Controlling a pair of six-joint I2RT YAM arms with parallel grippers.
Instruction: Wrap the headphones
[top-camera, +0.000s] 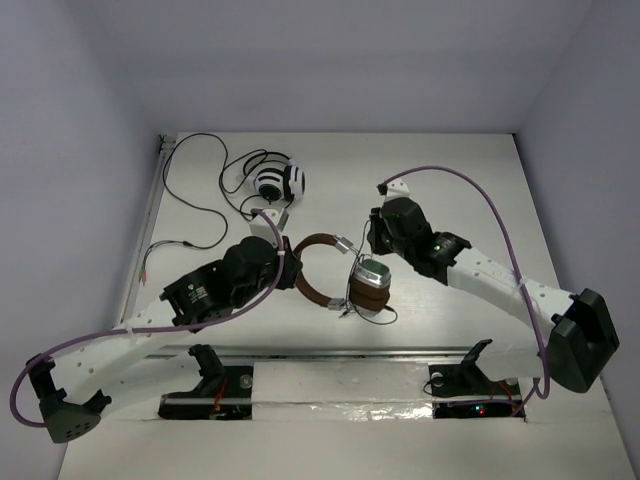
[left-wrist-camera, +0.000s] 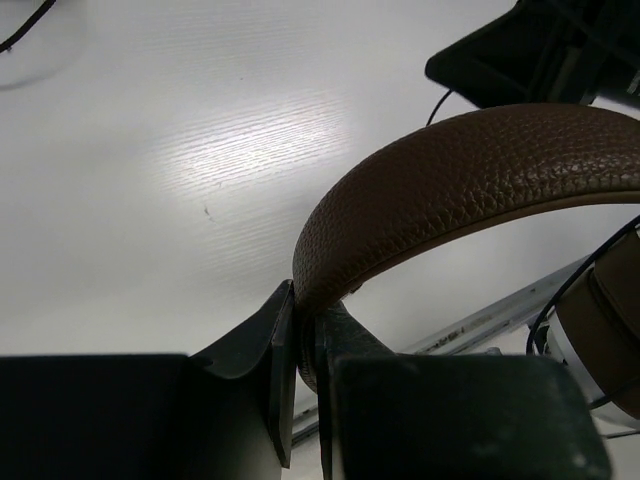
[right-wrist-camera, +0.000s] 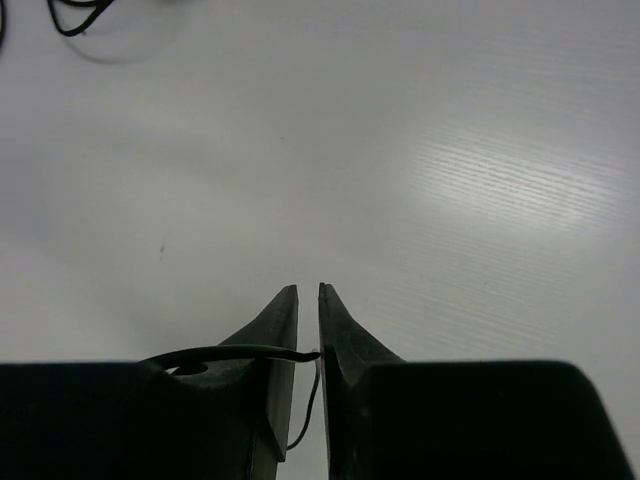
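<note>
The brown headphones (top-camera: 345, 285) hang over the table's middle, the silver earcups (top-camera: 372, 275) stacked at the right and the headband (top-camera: 308, 290) arching left. My left gripper (top-camera: 290, 263) is shut on the brown headband (left-wrist-camera: 450, 180), pinched between its jaws in the left wrist view (left-wrist-camera: 303, 297). My right gripper (top-camera: 372, 240) sits just behind the earcups. In the right wrist view (right-wrist-camera: 308, 292) its jaws are almost together on the thin black cable (right-wrist-camera: 230, 352), which crosses the left finger into the gap. More cable loops by the earcups (top-camera: 378, 316).
Black-and-white striped headphones (top-camera: 277, 182) lie at the back left with their black cable (top-camera: 190, 195) trailing toward the left edge. A metal rail (top-camera: 320, 352) runs along the table's near edge. The arm bases stand below it.
</note>
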